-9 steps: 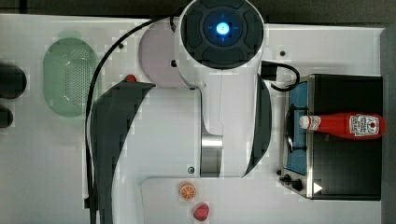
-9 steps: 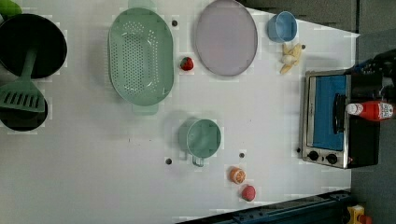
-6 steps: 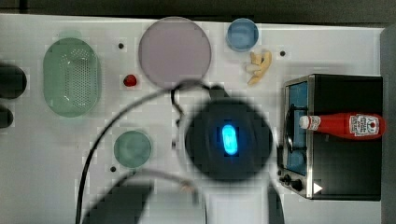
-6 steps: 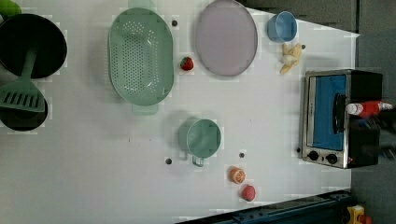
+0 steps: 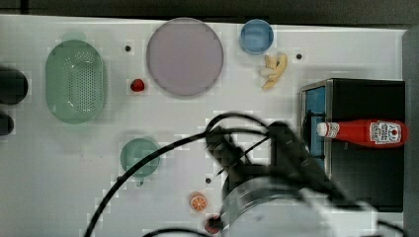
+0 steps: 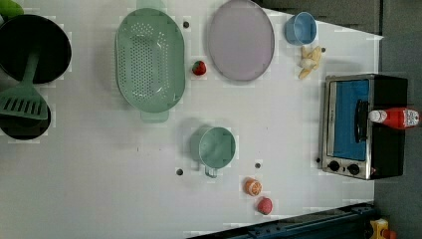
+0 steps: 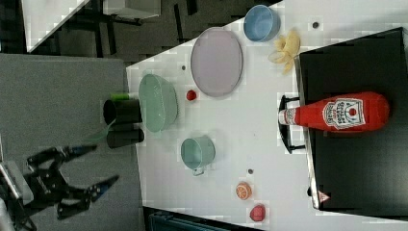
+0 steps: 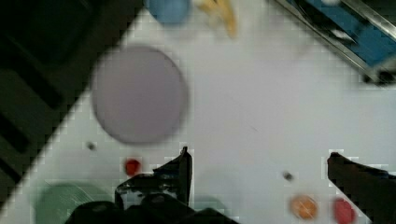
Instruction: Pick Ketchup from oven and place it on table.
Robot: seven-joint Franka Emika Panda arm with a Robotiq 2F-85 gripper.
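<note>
Ketchup (image 5: 368,133) lies on its side on the oven's (image 5: 368,170) black top, cap (image 5: 322,129) over the door edge, above the handle. Oven sits at the tabletop's (image 6: 99,174) edge on the left view's right; door shut, blue glass, inside not visible.

Containers, all empty: green colander (image 6: 149,62), plate (image 6: 241,46), blue bowl (image 6: 300,28), green cup (image 6: 216,147). Dark pots with a green spatula (image 6: 22,102) at the edge on the left view's left.

Loose on the tabletop: strawberry (image 6: 199,67) between colander and plate, banana (image 6: 308,60) near the bowl, orange slice (image 6: 253,187), red fruit (image 6: 264,205).

End effector (image 8: 259,170): fingers spread wide, nothing between them, hanging above the tabletop, touching nothing. Both fingertips are in the wrist view.

Arm (image 5: 276,197) is blurred in the top view, covers the tabletop's near edge beside the oven and part of the red fruit.
</note>
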